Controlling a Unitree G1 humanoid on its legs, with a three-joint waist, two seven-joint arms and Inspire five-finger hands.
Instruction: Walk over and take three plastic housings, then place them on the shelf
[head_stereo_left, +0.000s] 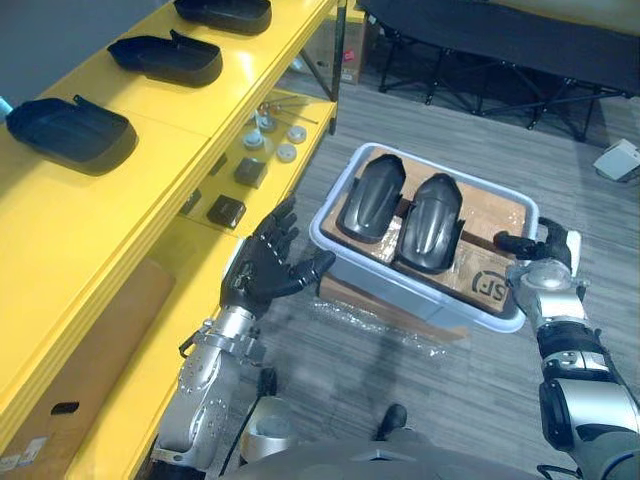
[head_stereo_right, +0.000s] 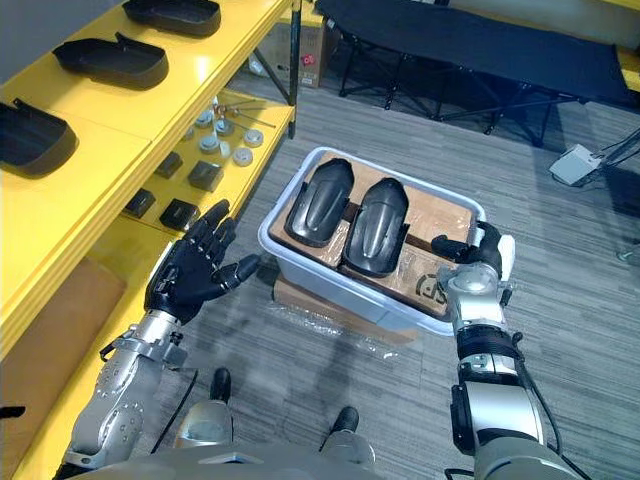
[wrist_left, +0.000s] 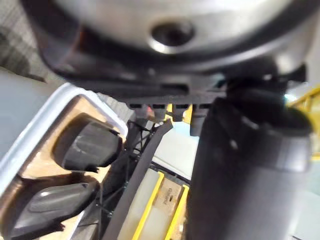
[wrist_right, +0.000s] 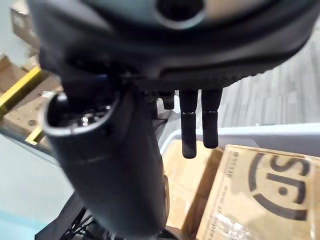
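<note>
We count five housings (head_stereo_left: 70, 133): three on the shelf (head_stereo_left: 180, 120), two in the bin (head_stereo_right: 340, 290). We see one bin and one box (head_stereo_right: 300, 297) beneath it.

Five dark, glossy plastic housings show, each a long shell rounded at one end. Three lie hollow side up, spaced apart in a diagonal row along the top board of the yellow shelf (head_stereo_left: 150, 160) in the upper left of the frame: the nearest shelf housing (head_stereo_left: 70, 132), the middle shelf housing (head_stereo_left: 165, 58) and the far shelf housing (head_stereo_left: 225, 12), which is cut by the top edge. Two more lie domed side up, side by side, on cardboard (head_stereo_left: 500, 215) inside the grey bin (head_stereo_left: 400, 292) at centre: the left bin housing (head_stereo_left: 370, 197) and the right bin housing (head_stereo_left: 430, 222).
</note>
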